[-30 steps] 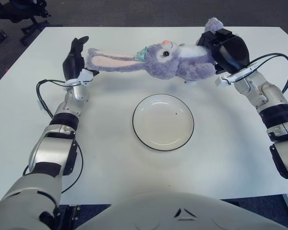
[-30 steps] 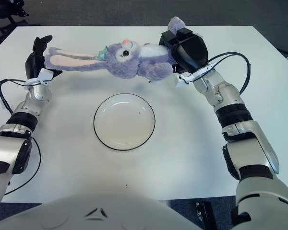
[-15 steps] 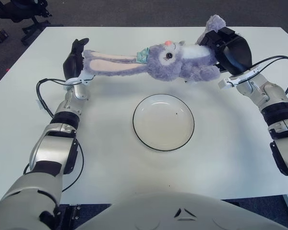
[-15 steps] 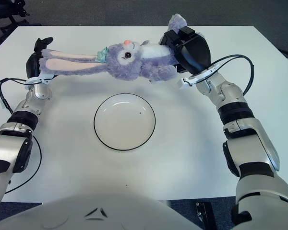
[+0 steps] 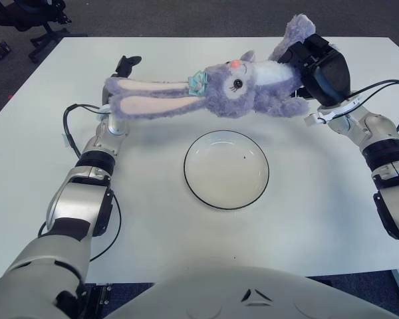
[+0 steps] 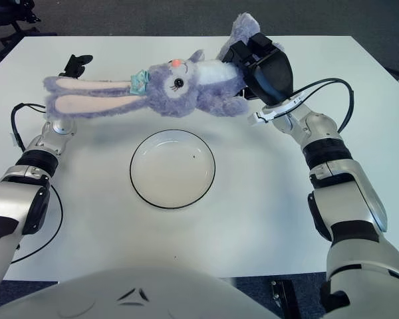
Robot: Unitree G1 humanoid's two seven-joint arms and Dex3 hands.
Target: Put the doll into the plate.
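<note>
Above the white table [image 5: 306, 219], a purple plush rabbit doll with long pink-lined ears [image 5: 243, 90] is held sideways by the right hand, clear of the tabletop. Its body end is gripped by the black right hand [image 5: 317, 66], whose fingers are closed around the plush at the far right; one purple foot is seen sticking up beyond that hand. The doll's head, with a pink nose and a teal bow at the base of the ears, is placed near the middle of the scene, face turned toward the camera. The ears are extended to the left, and their tips are seen over the left hand [image 5: 123, 66], most of which is hidden behind them; its fingers are not closed on the ears. A round white plate with a thin dark rim [image 5: 226, 169] is set on the table nearer the robot than the doll, below the head, and nothing is held in it. A black cable [image 5: 70, 129] is looped beside the left forearm.
</note>
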